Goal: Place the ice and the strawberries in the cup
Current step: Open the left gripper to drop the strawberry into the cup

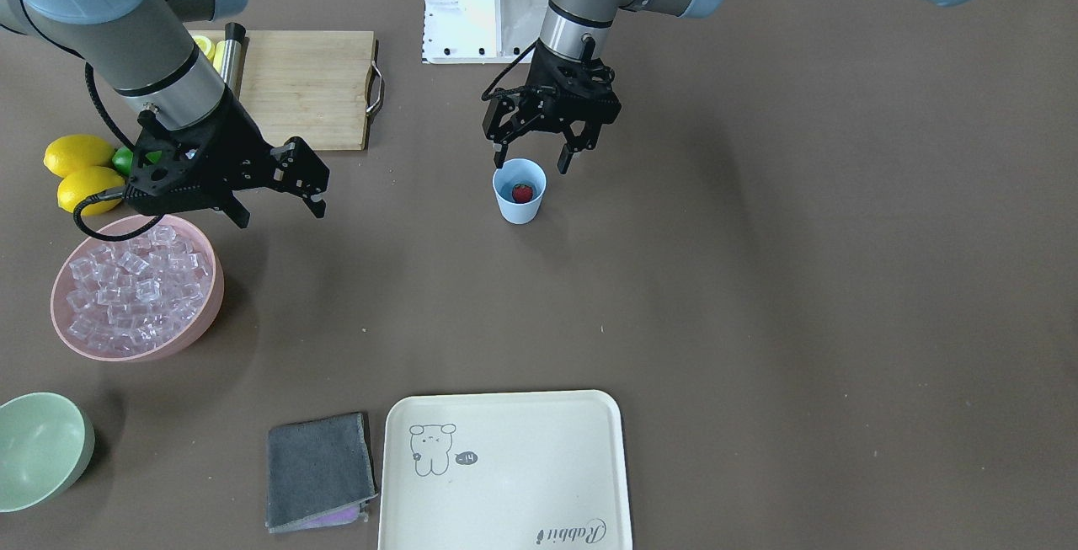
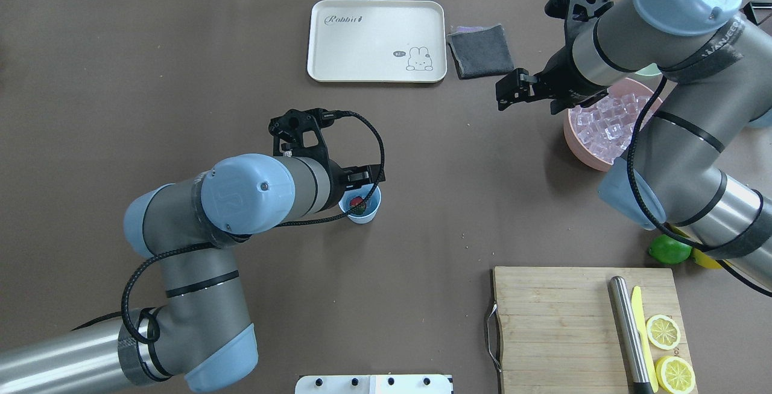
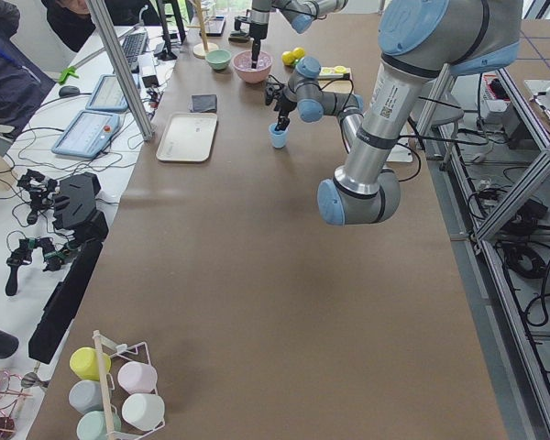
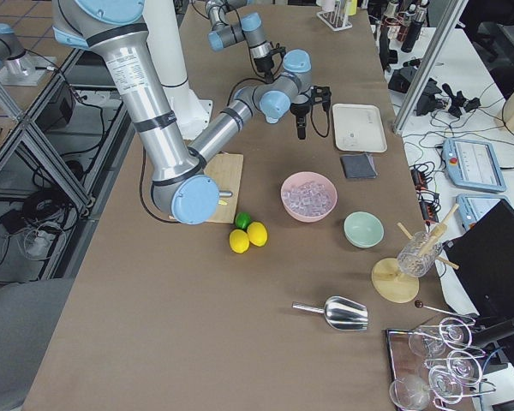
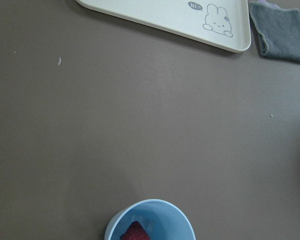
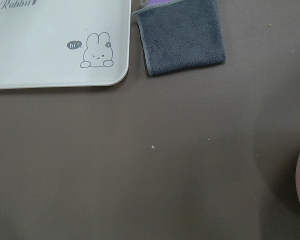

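The cup [image 1: 519, 205] stands near the worktop's middle with the strawberry [image 1: 523, 192] inside. The left gripper [image 1: 532, 158] hangs over it, fingers spread. Toward the worktop's right end, the pink bowl [image 1: 212, 301] holds the ice [image 1: 126, 289]. The right gripper [image 1: 278, 209] hovers beside it, fingers spread.

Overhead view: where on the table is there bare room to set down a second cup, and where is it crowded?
Bare: the wide stretch on the robot's left of the cup; the strip between cup and tray; the patch between cup and cutting board. Crowded: the robot's right end, with pink bowl, lime and lemons.
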